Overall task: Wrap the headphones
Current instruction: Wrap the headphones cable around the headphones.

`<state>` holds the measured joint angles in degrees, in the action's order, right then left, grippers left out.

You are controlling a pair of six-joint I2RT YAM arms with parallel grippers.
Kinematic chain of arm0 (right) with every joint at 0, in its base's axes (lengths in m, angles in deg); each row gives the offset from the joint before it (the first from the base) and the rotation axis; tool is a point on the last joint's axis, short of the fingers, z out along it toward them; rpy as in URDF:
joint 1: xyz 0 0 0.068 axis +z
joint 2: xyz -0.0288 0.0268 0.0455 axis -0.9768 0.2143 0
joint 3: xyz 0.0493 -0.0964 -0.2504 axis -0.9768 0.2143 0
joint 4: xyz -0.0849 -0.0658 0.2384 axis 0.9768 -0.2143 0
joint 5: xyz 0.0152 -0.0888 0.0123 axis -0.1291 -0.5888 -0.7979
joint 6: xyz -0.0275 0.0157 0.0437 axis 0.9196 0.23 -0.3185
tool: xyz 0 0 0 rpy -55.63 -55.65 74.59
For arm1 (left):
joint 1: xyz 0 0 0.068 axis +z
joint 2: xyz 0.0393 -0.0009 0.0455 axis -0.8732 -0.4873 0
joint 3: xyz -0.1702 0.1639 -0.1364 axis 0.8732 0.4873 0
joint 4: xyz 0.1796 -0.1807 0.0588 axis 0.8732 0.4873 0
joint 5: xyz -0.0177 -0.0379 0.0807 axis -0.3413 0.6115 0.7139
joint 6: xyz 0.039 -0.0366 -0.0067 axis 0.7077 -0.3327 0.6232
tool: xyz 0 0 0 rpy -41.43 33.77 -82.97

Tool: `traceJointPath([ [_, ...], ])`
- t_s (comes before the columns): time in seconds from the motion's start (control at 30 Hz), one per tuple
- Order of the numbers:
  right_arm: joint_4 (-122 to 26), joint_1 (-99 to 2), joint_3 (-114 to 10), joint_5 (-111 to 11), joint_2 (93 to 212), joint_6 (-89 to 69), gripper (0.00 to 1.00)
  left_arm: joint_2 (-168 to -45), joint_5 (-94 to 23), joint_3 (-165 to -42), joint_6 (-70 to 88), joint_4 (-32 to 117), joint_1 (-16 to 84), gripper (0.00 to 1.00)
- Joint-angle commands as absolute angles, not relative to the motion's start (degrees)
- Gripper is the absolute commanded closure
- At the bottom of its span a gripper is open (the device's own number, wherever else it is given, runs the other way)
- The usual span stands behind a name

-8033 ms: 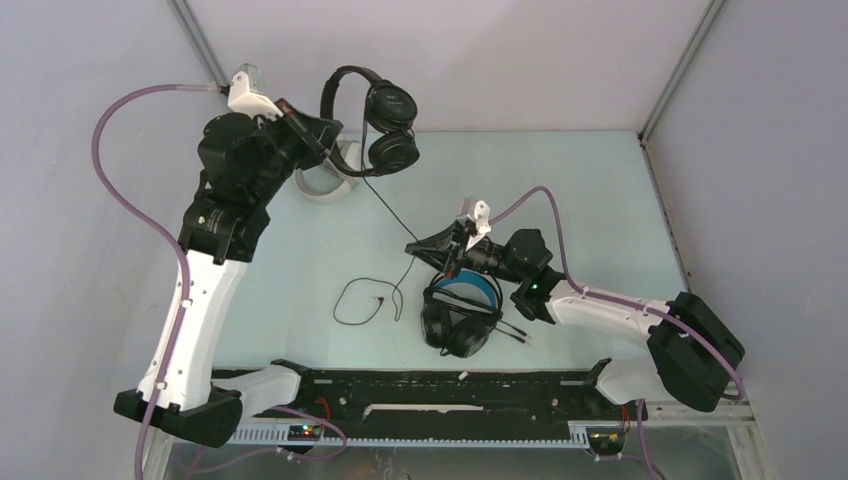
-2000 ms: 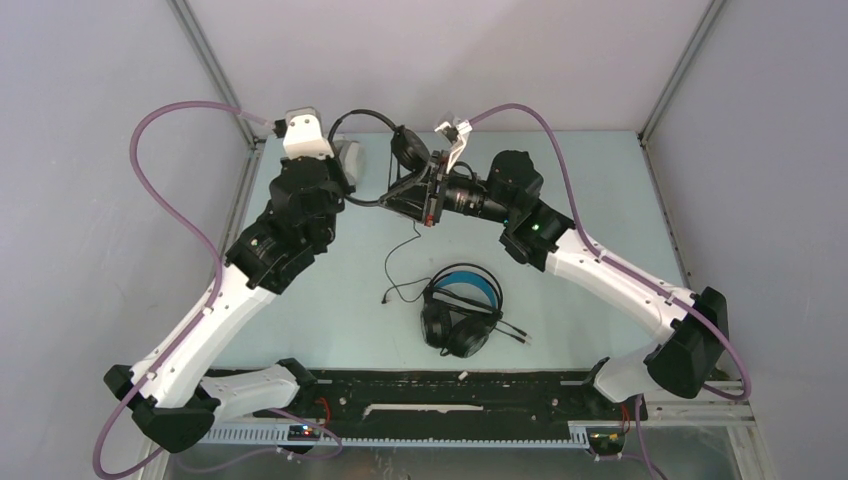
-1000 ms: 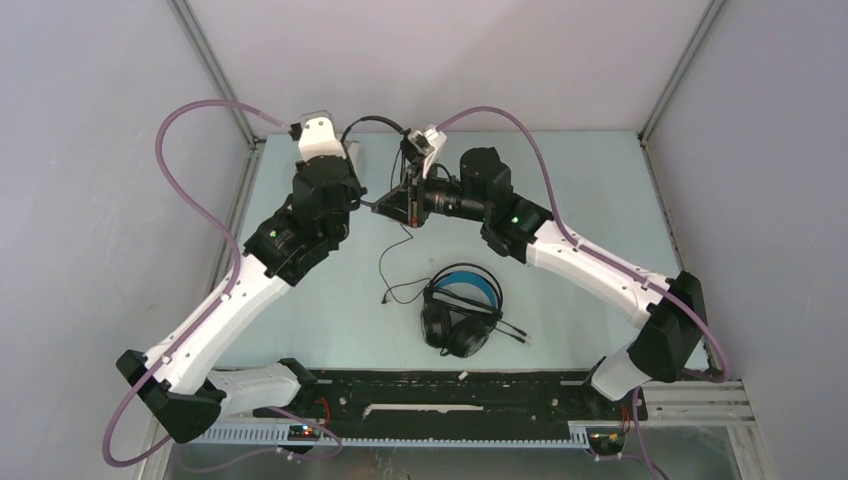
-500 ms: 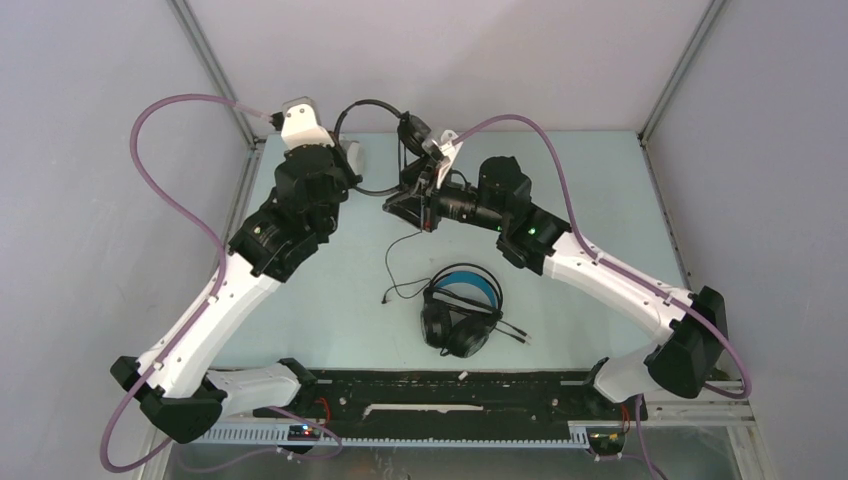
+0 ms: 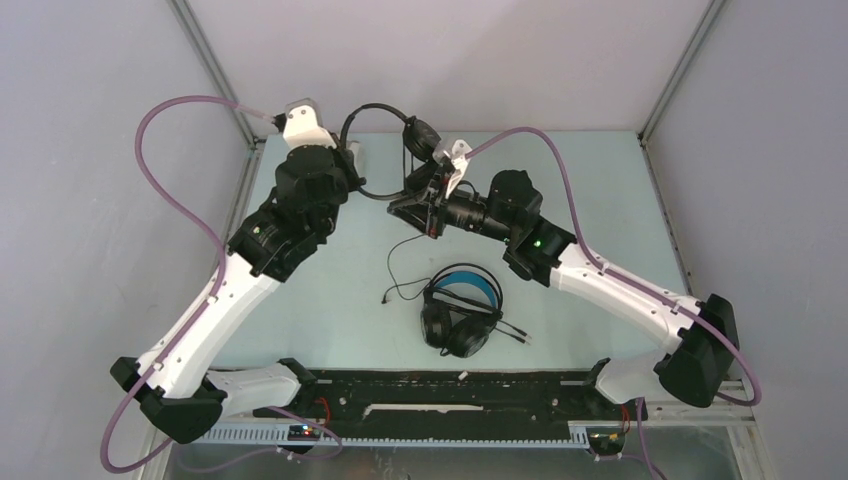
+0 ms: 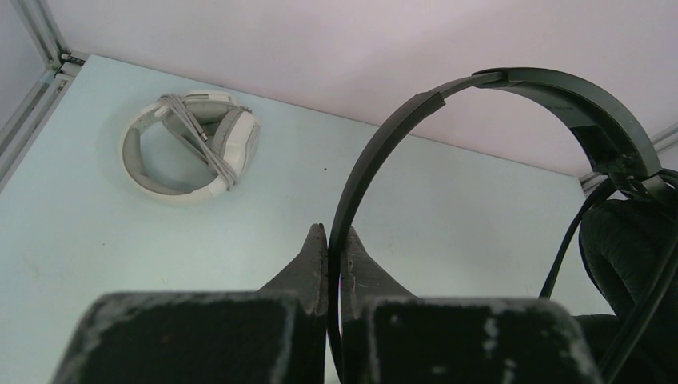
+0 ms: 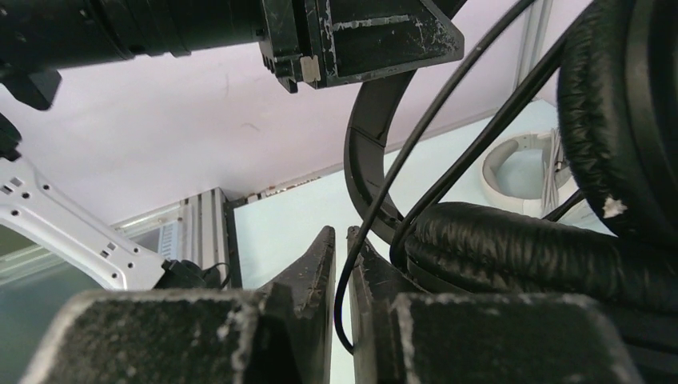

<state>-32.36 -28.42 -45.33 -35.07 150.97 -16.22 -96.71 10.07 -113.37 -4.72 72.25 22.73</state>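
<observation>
while the white-grey over-ear headset (image 6: 228,140) lies at the far left of the pale table (image 6: 448,208) with its cord wound round it, the left gripper (image 6: 328,244) stays clamped on the headband of the thin black headset (image 5: 372,107), holding it aloft. the right gripper (image 7: 340,252), low beside the bulky black blue-lined headset (image 5: 460,322) eight seconds ago, now pinches the thin black cord (image 7: 424,124) by the earcups; less cord trails on the table.
</observation>
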Motion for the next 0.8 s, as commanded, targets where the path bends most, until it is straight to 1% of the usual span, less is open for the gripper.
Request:
traceJointPath([
  [0.0, -30.84, -28.51, -45.74, -37.19, 148.89, -19.02, 0.89, -94.68, 9.27, -115.01, -6.84, 63.06, 22.91, 1.00],
  [0.1, -32.58, -28.63, -46.91, -37.50, 148.37, -22.17, 0.88, -95.25, 9.16, -113.85, -7.18, 62.51, 22.97, 1.00],
  [0.2, -33.90, -28.77, -47.13, -35.53, 148.39, -23.64, 0.82, -95.29, 7.33, -113.49, -8.88, 62.19, 23.18, 1.00],
  [0.27, -34.87, -28.76, -47.13, -35.53, 148.59, -24.29, 0.81, -95.35, 6.81, -113.53, -9.26, 62.04, 23.17, 1.00],
  [0.33, -35.68, -29.09, -47.13, -35.72, 148.53, -25.62, 0.83, -95.48, 6.97, -113.64, -9.26, 62.01, 23.16, 1.00],
  [0.43, -39.32, -29.99, -48.58, -35.87, 148.79, -28.64, 0.88, -95.40, 6.47, -113.96, -9.15, 61.98, 23.16, 1.00],
  [0.67, -43.25, -30.03, -49.52, -37.37, 147.96, -33.98, 0.93, -96.07, 5.31, -113.14, -9.06, 61.16, 23.21, 1.00],
  [0.7, -43.30, -29.90, -49.51, -37.36, 147.87, -34.91, 0.91, -96.25, 5.15, -113.16, -9.22, 61.11, 23.23, 1.00],
  [0.77, -43.32, -29.88, -49.55, -36.87, 147.80, -36.49, 0.85, -96.64, 4.61, -113.35, -9.46, 60.86, 23.18, 1.00],
])
